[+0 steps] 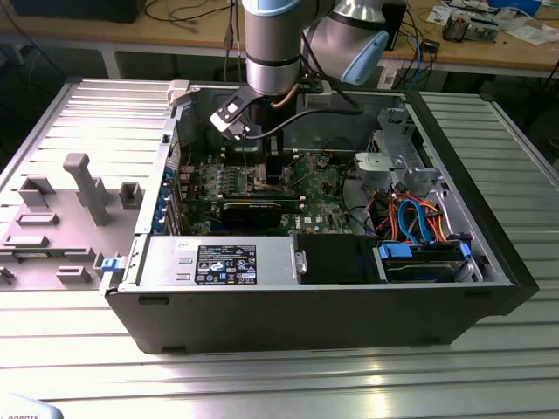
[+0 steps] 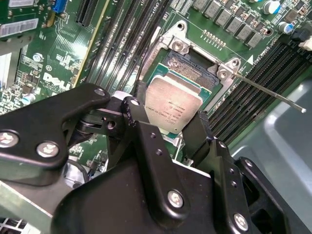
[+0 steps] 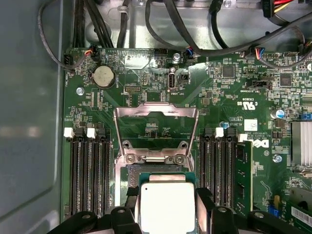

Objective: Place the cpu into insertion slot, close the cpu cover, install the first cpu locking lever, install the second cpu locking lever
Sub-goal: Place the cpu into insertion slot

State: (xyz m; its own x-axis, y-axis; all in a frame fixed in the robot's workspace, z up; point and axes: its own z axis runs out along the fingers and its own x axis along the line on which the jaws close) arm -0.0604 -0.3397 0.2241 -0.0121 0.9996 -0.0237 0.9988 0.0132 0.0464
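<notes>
Cpu [image 3: 167,208], which I judge light, stiff but fragile on underside, is pinched at two opp. edges in my gripper [image 2: 171,119], just over the insertion slot [image 2: 191,68], cpu cover [image 3: 156,110] open.

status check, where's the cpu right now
End effector shut on the cpu. Held over the insertion slot, not seated. Way clear: cpu cover open, locking lever out to the side.
</notes>
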